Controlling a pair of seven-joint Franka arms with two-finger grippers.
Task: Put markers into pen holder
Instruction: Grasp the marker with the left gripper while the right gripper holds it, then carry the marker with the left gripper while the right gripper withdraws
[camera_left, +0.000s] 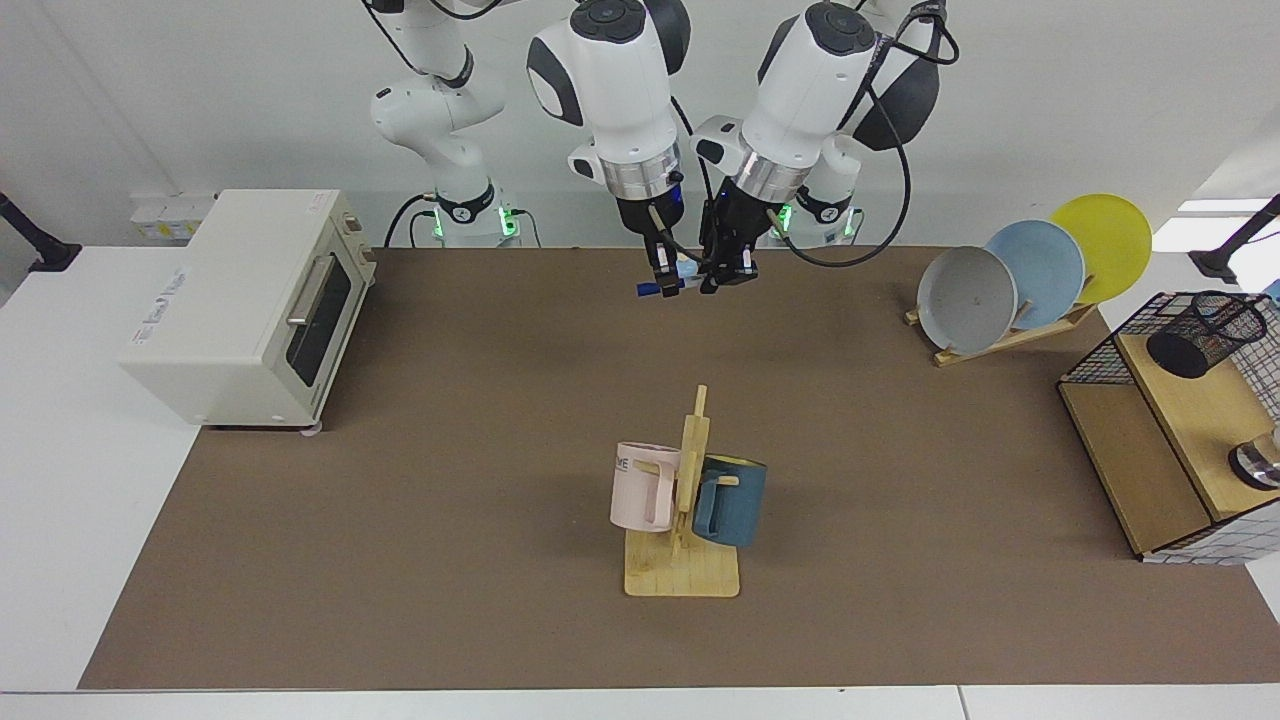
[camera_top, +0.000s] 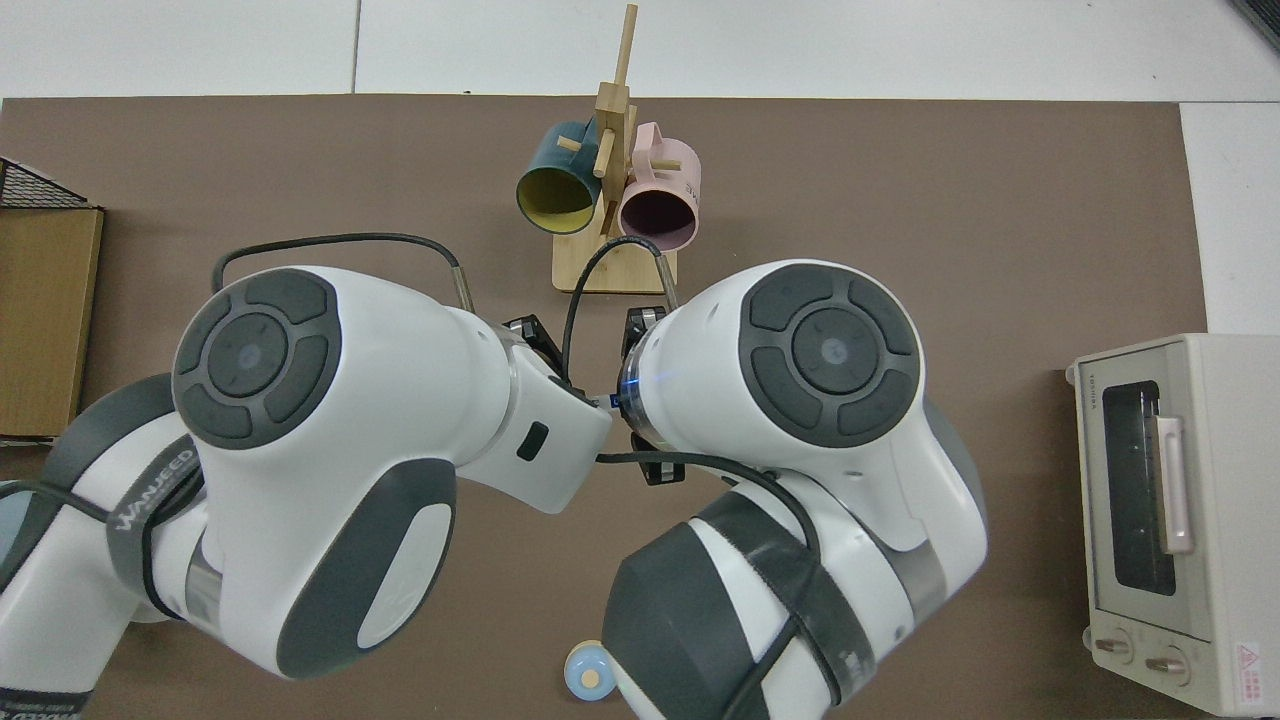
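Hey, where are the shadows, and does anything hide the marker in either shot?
Facing view: soft shadows on the mat beside the mug rack and toaster oven; the marker shows, held in the right pincer, left pincer alongside. Top view: both arms all but hide it.

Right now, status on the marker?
Right gripper shut on marker, aloft. Left gripper at marker's other end. Pen holder on shelf, far off. Plate rack near the route.

I see marker (camera_left: 662, 286) held roughly horizontal above mat betw both grippers, blue end sticking out. Pen holder (camera_left: 1202, 333), black mesh, sits tilted on wood shelf (camera_left: 1180, 420), well apart.
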